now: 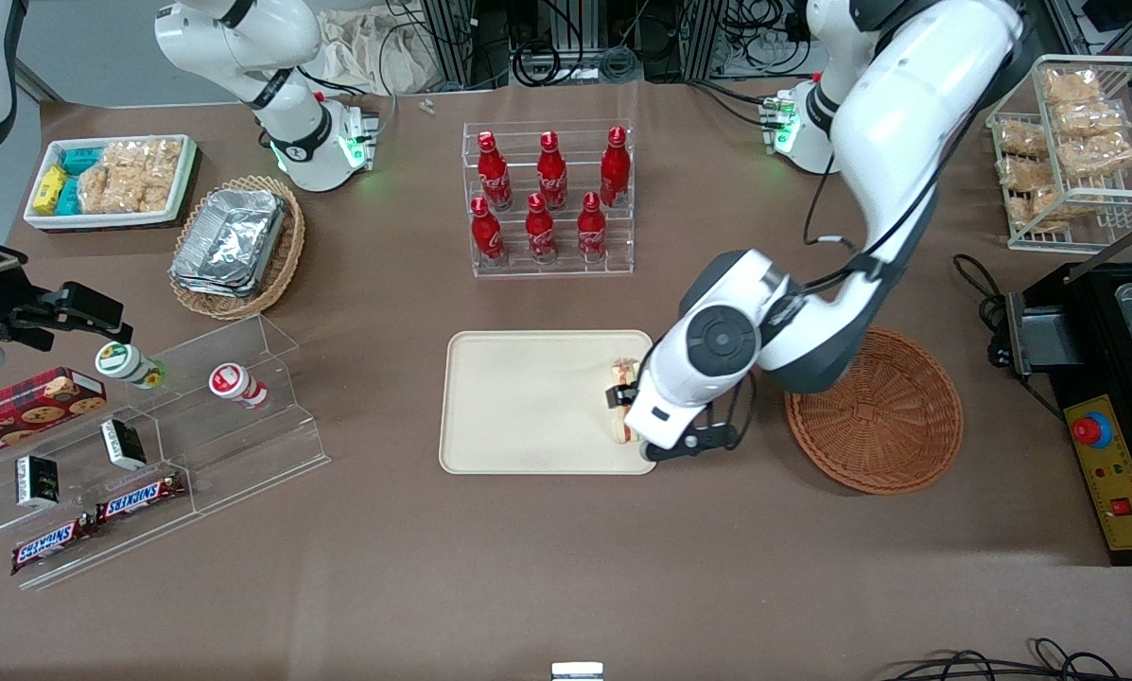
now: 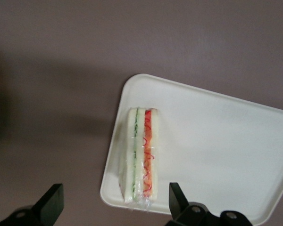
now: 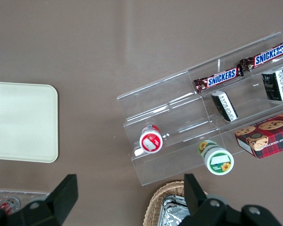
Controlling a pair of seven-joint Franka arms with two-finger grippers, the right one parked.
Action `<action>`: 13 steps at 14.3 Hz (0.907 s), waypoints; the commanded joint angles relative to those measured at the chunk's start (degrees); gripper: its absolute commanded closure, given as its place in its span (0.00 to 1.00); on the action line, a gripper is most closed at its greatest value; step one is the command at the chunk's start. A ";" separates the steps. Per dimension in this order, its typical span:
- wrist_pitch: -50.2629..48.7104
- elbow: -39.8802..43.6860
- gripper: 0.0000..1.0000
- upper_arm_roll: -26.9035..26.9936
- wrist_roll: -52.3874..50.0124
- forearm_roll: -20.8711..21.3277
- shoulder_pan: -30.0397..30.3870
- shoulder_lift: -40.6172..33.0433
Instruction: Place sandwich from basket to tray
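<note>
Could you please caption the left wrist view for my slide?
Open tool above the sandwich lying on the tray.

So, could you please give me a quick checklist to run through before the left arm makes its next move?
1. Sandwich out of the basket: ok.
2. Sandwich resting on the tray: ok, close to one rim.
3. Pincer open, fingers apart from the sandwich: ok.
4. Sandwich wholly inside the rim: ok, its wrap stays inside the edge.
5. Pincer above the tray's basket-side edge: ok.
</note>
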 commanded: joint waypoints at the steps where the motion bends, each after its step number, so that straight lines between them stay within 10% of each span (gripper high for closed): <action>1: -5.19 1.56 0.00 -0.11 -0.43 -1.34 3.83 -5.38; 6: -13.70 1.12 0.00 0.59 11.04 -7.23 11.40 -12.86; 13: -12.61 -16.50 0.01 19.57 41.39 -14.80 10.44 -32.01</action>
